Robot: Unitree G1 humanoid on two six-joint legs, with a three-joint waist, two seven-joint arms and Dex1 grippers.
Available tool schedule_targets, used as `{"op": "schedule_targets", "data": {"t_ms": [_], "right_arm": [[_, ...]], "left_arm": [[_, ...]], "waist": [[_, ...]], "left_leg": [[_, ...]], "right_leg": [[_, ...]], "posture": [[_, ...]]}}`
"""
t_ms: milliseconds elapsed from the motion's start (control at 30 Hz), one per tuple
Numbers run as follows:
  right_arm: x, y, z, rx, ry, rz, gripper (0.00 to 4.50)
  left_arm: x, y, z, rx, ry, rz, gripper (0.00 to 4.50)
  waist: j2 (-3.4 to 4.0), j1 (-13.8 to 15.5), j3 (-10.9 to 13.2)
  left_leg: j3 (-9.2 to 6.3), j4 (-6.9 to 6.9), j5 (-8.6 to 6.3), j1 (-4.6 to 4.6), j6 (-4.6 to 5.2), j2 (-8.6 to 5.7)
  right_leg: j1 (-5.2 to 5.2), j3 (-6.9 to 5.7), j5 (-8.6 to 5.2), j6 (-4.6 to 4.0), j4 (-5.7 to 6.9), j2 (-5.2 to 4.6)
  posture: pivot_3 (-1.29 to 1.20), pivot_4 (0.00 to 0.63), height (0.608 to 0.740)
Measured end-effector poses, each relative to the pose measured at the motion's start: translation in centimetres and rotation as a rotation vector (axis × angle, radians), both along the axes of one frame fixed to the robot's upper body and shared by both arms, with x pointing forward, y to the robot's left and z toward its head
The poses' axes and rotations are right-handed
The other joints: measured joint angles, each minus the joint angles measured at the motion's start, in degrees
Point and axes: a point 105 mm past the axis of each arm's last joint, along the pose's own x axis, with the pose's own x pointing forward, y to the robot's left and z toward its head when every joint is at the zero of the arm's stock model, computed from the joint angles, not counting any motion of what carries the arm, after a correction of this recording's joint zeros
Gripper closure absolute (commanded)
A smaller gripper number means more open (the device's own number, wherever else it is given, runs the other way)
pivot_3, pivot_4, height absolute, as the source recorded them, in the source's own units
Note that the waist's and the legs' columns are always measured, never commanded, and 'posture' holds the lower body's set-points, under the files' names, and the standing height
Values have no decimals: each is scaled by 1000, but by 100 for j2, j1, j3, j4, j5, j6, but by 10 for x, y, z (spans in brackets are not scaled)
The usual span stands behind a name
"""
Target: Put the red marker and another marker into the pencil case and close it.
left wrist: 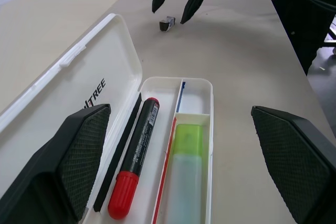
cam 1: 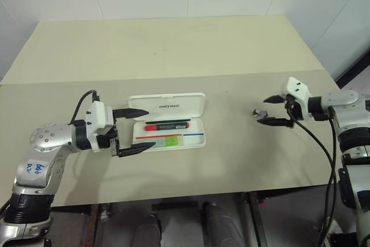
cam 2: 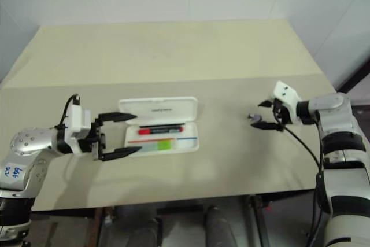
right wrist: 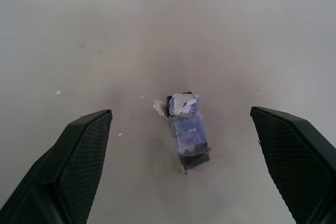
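Left wrist view first: we are looking straight into the flat white hard-plastic pencil case (left wrist: pixel 197 85), lying on the beige table (cam 1: pixel 173 44) with its hinged lid standing open. Both markers are already sitting inside. The slim black-barrelled red marker (left wrist: pixel 134 158) with its bright red cap is lying in the compartment nearest the lid. The chunky pale mint marker (left wrist: pixel 185 174) with the lime-green cap is resting in the next compartment, just beside it, across the thin red stripe.

So we are judging the loading part as nearly done; what is left is putting in the small scrap by the right gripper, then swinging the lid down and shutting the case.

We are seeing the left gripper (cam 1: pixel 134 129) hovering at the open end of the case, its two black fingers spread wide and empty, one fingertip by the lid, the other by the tray's front edge.

Well away from the case, on its far side from the left gripper, the right gripper (cam 1: pixel 273 111) is also gaping wide, holding nothing. It is pointing down at a small dark scrap with a bluish label (right wrist: pixel 186 132) lying on the table between its fingers, untouched.
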Motion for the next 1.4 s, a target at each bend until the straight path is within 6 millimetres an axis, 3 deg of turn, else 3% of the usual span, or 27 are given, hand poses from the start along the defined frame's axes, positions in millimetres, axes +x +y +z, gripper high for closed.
{"op": "schedule_targets", "data": {"t_ms": [33, 133, 433, 500, 733, 833, 1100, 1233, 1400], "right_arm": [[1, 0, -3, -7, 6, -3, 20], [2, -1, -11, -19, 30, -18, 624], [2, -5, -16, -51, 44, -23, 3678], [2, -6, -15, -55, 40, -23, 4106], [4, -3, -14, -58, 21, -19, 4107], [3, 10, -11, -42, 33, 45, 4107], [-18, 77, 17, 63, 2, 323, 4107], [-45, 123, 13, 109, 29, 462, 4107], [-57, 155, 7, 127, 59, 507, 4107]], "left_arm": [[0, -1, 0, 0, 0, 0, 0], [0, -1, 1, 0, -7, 3, 0], [-2, -4, 6, 2, -32, 5, 0], [-2, -4, 6, 1, -34, 7, 0], [-2, -5, 7, 2, -42, 7, 0], [-2, -5, 7, 4, -45, 5, 0], [-2, -3, 4, 17, -44, 7, 0], [-3, -2, 1, 20, -39, 12, 0], [-2, -2, 1, 20, -40, 17, 0]], "waist": [[0, 0, 0], [0, 0, 0], [0, 11, 0], [-1, 11, -1], [-1, -1, -1], [1, -23, 0], [5, -1, 3], [5, 14, 2], [4, 21, 2]], "left_leg": [[0, 0, 0, 0, 0, 0], [0, 0, 0, 0, 0, 0], [-1, 40, 0, 22, 0, -2], [-2, 39, 0, 27, 0, -2], [-2, 36, -1, 27, -1, -2], [-2, 35, -1, 29, -1, -2], [-5, 31, -2, 23, -2, -2], [-6, 36, -2, 20, -2, -2], [-6, 40, -2, 20, -2, -2]], "right_leg": [[0, 0, 0, 0, 1, 0], [0, 0, 0, 0, 0, 0], [45, 1, 4, 2, 0, 0], [50, 1, 4, 3, -1, 0], [50, 1, 6, 7, -2, 0], [49, 2, 7, 8, 2, 0], [26, 2, -4, 10, 33, 0], [24, 3, -4, 9, 36, 0], [25, 2, -4, 6, 37, 0]], "posture": [[0, 150, 740], [0, 150, 740], [0, 150, 740], [0, 150, 740], [0, 150, 740], [0, 150, 740], [0, 150, 740], [0, 150, 740], [0, 150, 740]]}}
